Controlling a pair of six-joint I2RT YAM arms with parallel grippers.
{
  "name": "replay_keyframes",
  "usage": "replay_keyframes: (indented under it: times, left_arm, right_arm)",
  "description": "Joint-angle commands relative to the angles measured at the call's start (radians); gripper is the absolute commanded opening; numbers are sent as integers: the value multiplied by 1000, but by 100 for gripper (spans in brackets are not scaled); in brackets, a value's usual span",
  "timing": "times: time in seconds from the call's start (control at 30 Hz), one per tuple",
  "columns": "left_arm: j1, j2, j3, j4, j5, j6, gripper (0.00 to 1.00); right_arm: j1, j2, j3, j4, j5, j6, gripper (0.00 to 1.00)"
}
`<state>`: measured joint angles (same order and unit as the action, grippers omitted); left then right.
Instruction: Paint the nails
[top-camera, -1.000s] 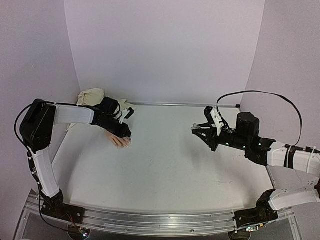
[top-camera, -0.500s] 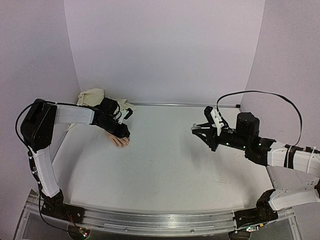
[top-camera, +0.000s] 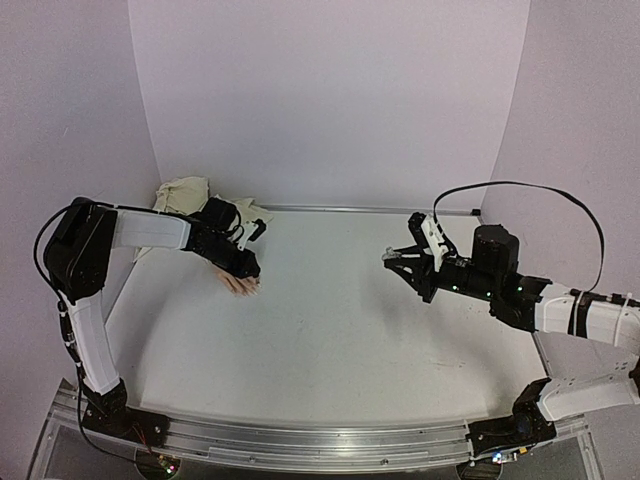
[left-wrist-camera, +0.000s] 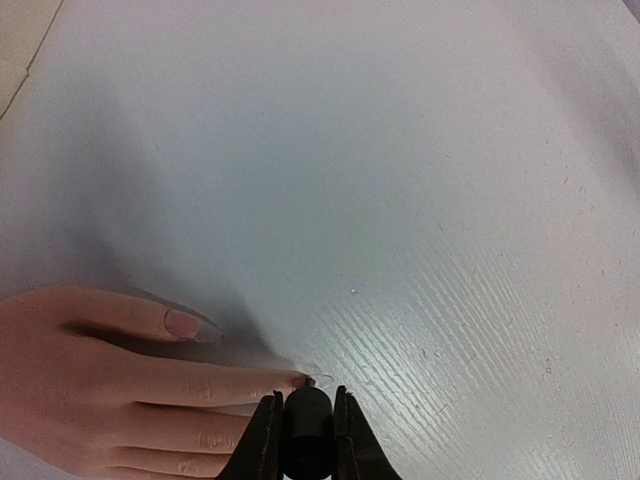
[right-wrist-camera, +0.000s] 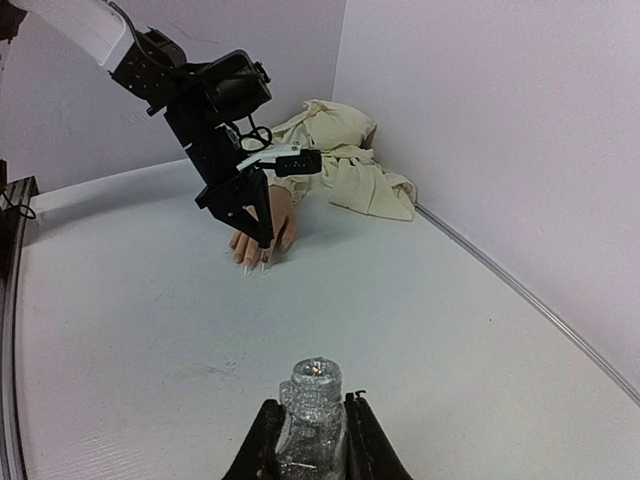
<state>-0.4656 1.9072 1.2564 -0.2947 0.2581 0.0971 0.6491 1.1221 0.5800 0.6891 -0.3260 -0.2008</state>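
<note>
Nails lying on mannequin hand, resting far-left on tabletop, cream sleeve trailing toward back corner; left hand pinching dark applicator, tip touching one nail; right hand gripping small bottle, well apart

Mannequin hand left, bottle well right

We are in a robotics lab cell: a bare white bench boxed in by plain pale walls, with the left arm and right arm bolted to an aluminium rail along the near edge.
</note>
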Motion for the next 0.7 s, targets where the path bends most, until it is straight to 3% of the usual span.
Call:
replay_keyframes:
  times: [0.0,0.67]
  left_arm:
    - [5,8,48,28,-6,7,0]
    - [10,26,51,29,7,11,0]
  right_arm:
    - [-3,-19,10,66,-13,9,0]
    - [-3,-18,10,66,-15,9,0]
